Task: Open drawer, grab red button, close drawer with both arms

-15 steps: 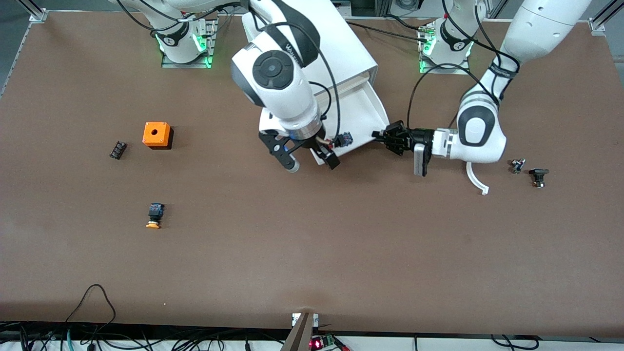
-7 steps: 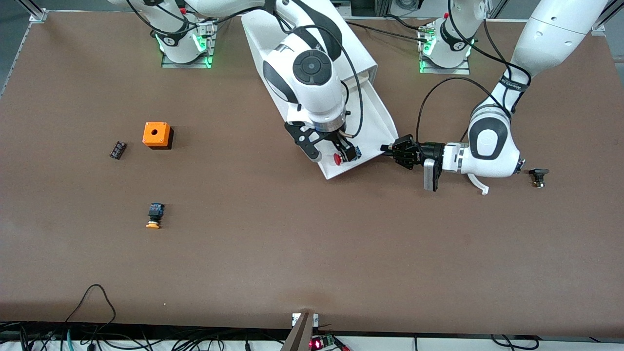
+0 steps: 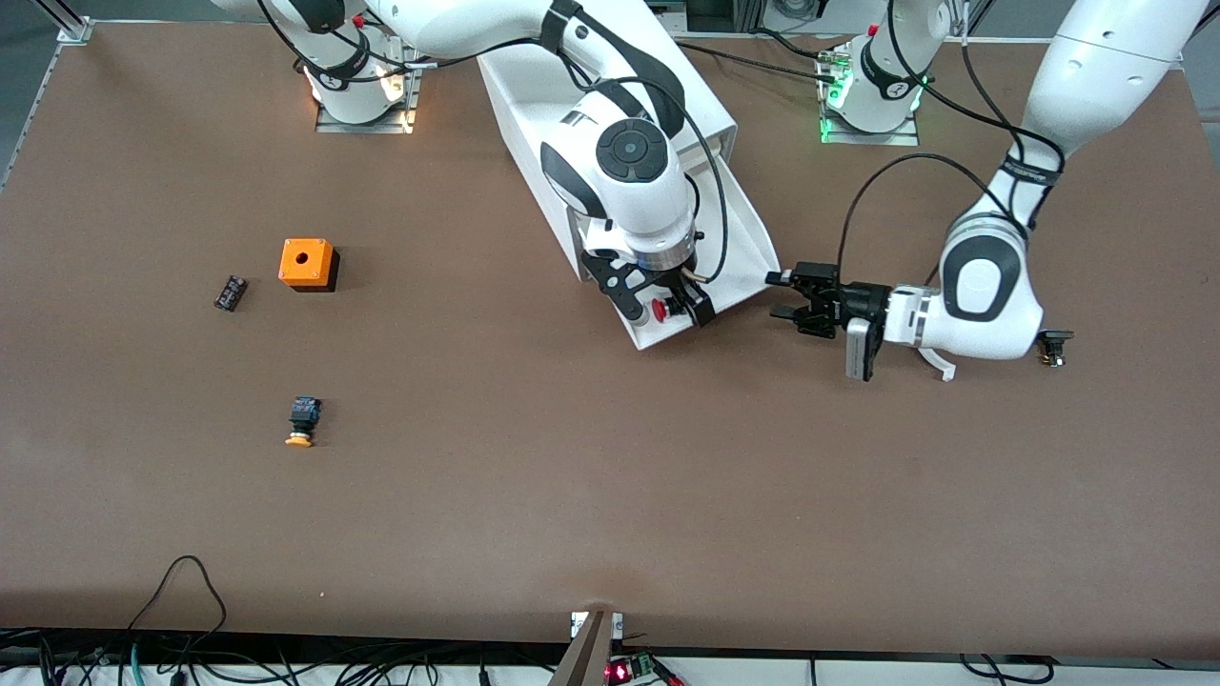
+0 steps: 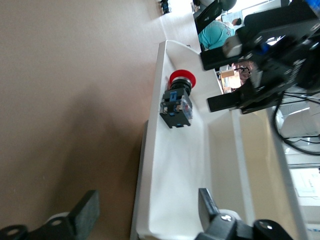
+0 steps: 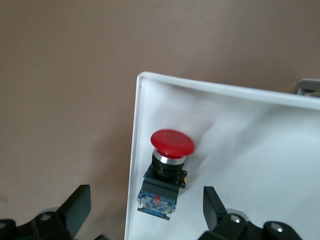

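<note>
White cabinet (image 3: pixel 610 105) stands between the arm bases, its drawer (image 3: pixel 739 238) pulled out toward the front camera. So the opening is done and the grab is in hand. The right gripper (image 3: pixel 658 305) hangs over the drawer's front corner, fingers spread wide and empty, straddling the button (image 5: pixel 167 172), which lies on its side on the drawer floor against the side wall near the front edge. The left gripper (image 3: pixel 791 293) sits just beside the drawer's other front corner, fingers parted and holding nothing. Next the right gripper likely needs to drop and pinch the button's body. Against a second ago, the drawer is farther out, the left gripper has let go and backed off, and the right has settled over the button
</note>
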Tool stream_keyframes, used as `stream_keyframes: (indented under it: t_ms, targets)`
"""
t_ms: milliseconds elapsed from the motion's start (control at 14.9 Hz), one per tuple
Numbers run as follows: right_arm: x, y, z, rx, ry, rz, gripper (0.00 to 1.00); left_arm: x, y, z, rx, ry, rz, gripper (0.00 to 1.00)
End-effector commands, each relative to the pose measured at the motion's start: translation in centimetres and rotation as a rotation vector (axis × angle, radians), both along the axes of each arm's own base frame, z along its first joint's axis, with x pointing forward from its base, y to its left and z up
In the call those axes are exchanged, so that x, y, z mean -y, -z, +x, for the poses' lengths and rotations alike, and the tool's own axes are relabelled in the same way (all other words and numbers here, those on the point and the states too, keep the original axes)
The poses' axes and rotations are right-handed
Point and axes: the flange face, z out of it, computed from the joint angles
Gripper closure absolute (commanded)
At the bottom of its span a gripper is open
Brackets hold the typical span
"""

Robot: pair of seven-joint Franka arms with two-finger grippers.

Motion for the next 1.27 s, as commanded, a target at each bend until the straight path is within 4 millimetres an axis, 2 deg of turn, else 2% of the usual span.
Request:
stream_keyframes:
  t_ms: [0, 268, 335, 402, 536, 669, 736, 937, 1071, 1205]
  targets:
    - [-1.9, 1.5, -1.0, 0.014, 0.013, -0.003, 0.01, -1.2, -4.5, 2.6, -0.129, 0.041, 0.091, 0.0]
    - [-2.2, 2.0, -1.6, 0.003, 0.007, -0.013, 0.01, -1.2, -9.5, 4.0, -0.271, 0.023, 0.262, 0.0]
    - [-2.2, 2.0, -1.6, 0.003, 0.005, -0.014, 0.06, -0.9, -10.9, 4.2, -0.308, 0.008, 0.316, 0.0]
    - [-2.1, 2.0, -1.6, 0.002, 0.002, -0.016, 0.19, -0.7, -12.3, 4.3, -0.34, -0.008, 0.373, 0.0]
    - [-2.1, 2.0, -1.5, 0.002, 0.002, -0.017, 0.62, 0.7, -14.6, 4.7, -0.373, -0.023, 0.479, 0.0]
    - [-2.1, 1.9, -1.5, 0.003, 0.002, -0.016, 0.96, 1.8, -16.9, 5.1, -0.397, -0.058, 0.589, 0.0]
    - [-2.0, 1.9, -1.4, 0.002, 0.003, -0.017, 1.0, 2.9, -18.2, 5.2, -0.401, -0.078, 0.647, 0.0]
    - [-1.6, 1.6, -1.4, -0.009, 0.006, -0.032, 1.0, 5.8, -21.3, 5.2, -0.382, -0.163, 0.86, 0.0]
    - [-1.1, 1.6, -1.3, -0.029, 0.006, -0.058, 1.0, 6.6, -22.6, 5.2, -0.34, -0.218, 0.992, 0.0]
    - [-0.7, -1.2, -1.2, -0.019, 0.004, -0.048, 1.0, 6.3, -24.2, 5.6, -0.234, -0.236, 1.1, 0.0]
